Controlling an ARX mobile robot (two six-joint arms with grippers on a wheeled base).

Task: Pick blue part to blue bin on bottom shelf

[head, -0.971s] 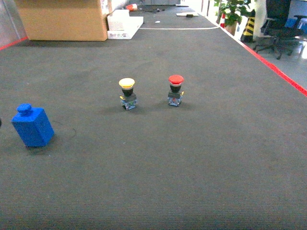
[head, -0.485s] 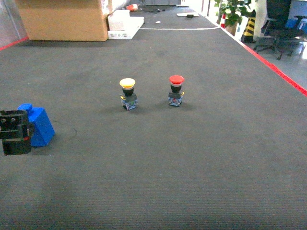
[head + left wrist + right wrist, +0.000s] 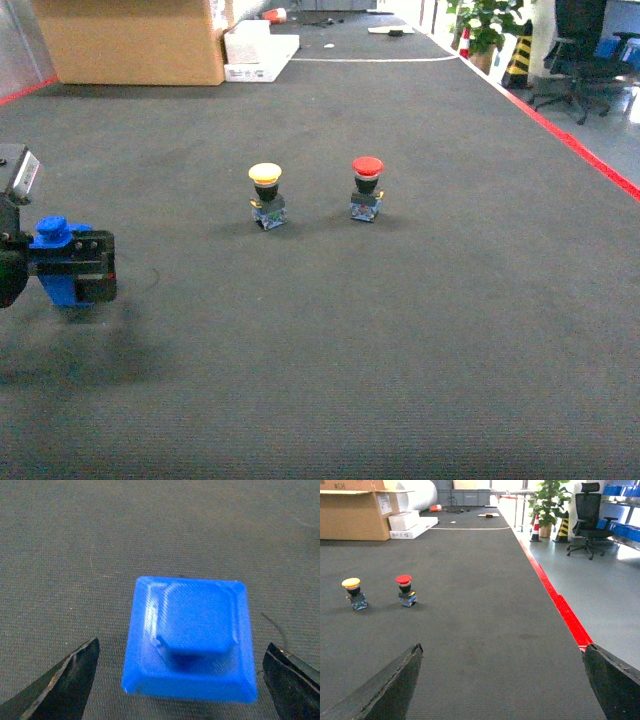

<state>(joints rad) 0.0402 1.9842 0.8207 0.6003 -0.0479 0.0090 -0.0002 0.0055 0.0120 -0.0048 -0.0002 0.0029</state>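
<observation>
In the head view, the blue part [image 3: 62,262] sits on the dark carpet [image 3: 400,330] at the far left, with the left gripper [image 3: 80,268] around it, black fingers crossing its front. A yellow push button [image 3: 266,195] and a red push button [image 3: 366,187] stand near each other further back, well apart from the part. In the left wrist view, the blue part [image 3: 192,637] lies centred between the two spread fingertips [image 3: 65,685], which flank it without touching; the jaws are released. In the right wrist view, the right gripper [image 3: 502,685] hangs over bare carpet with its jaws wide apart, holding nothing; a red floor line [image 3: 560,607] runs along the carpet edge.
</observation>
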